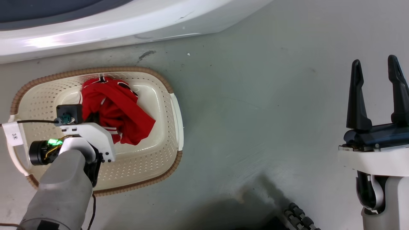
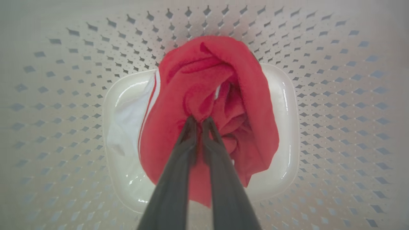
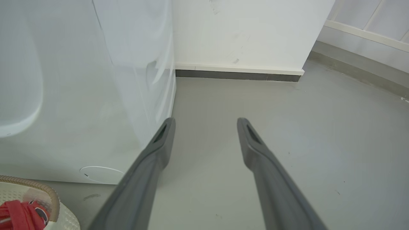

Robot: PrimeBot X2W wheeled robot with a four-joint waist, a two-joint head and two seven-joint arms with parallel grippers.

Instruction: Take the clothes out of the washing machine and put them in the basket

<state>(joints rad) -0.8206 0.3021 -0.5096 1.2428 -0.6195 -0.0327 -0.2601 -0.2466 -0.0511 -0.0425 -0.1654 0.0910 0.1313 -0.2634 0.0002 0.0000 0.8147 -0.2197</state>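
- The clothes lie as one crumpled red bundle inside the basket, resting on its smooth bottom panel, toward the far side.
- Fabric: bright red soft jersey, heavily folded. The left wrist view shows a white panel edged with thin red and white stripes on one side. Dark and white trim shows at the far end in the head view. No lettering can be read.
- The left gripper reaches down into the basket. Its two dark fingers are drawn close together, tips pinching a fold of the red fabric at the middle of the bundle.
- Basket: cream oval plastic, sides perforated with small diamond holes, brown woven-look rim, pale handles at the left and right ends. A white tag hangs on the left arm's black cable.
- Floor: smooth grey-green, scuffed, with a dark smear just beyond the basket's far rim.
- The washing machine stands just beyond the basket, with a glossy white front.
- A white wall with a pale skirting over a dark strip closes the far side of the room.
- The right gripper hangs over bare floor at the right, well apart from the basket. Its fingers are spread wide and hold nothing.
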